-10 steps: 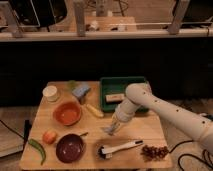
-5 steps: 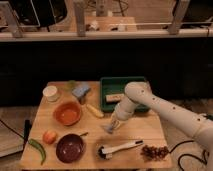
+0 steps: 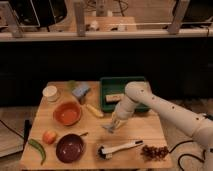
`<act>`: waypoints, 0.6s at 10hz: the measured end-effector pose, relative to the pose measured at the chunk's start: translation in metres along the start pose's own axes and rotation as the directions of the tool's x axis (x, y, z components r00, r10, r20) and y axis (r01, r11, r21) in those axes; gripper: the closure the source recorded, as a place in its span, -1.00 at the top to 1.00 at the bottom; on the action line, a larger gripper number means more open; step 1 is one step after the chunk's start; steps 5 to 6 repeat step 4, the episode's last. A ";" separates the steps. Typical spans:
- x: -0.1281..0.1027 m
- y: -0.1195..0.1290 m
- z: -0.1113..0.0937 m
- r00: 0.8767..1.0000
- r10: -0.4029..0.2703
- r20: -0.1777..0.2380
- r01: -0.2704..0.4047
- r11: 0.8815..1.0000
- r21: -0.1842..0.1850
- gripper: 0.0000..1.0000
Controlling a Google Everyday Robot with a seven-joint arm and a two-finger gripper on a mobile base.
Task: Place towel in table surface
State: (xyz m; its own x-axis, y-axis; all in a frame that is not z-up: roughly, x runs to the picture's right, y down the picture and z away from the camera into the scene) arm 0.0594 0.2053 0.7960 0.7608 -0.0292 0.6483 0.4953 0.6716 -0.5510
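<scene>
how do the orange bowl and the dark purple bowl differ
The orange bowl is bright orange; the dark purple bowl is deep maroon. The orange bowl sits farther back, the purple one near the front edge, both left of the gripper. Both are round, upright, and look empty.

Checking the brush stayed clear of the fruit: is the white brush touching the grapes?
Apart. The camera view shows bare wood between the brush handle tip and the grapes; the gripper hangs above, mid-table.
</scene>
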 end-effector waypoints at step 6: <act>0.007 -0.001 -0.005 1.000 0.012 0.017 -0.012 1.000 0.002 0.60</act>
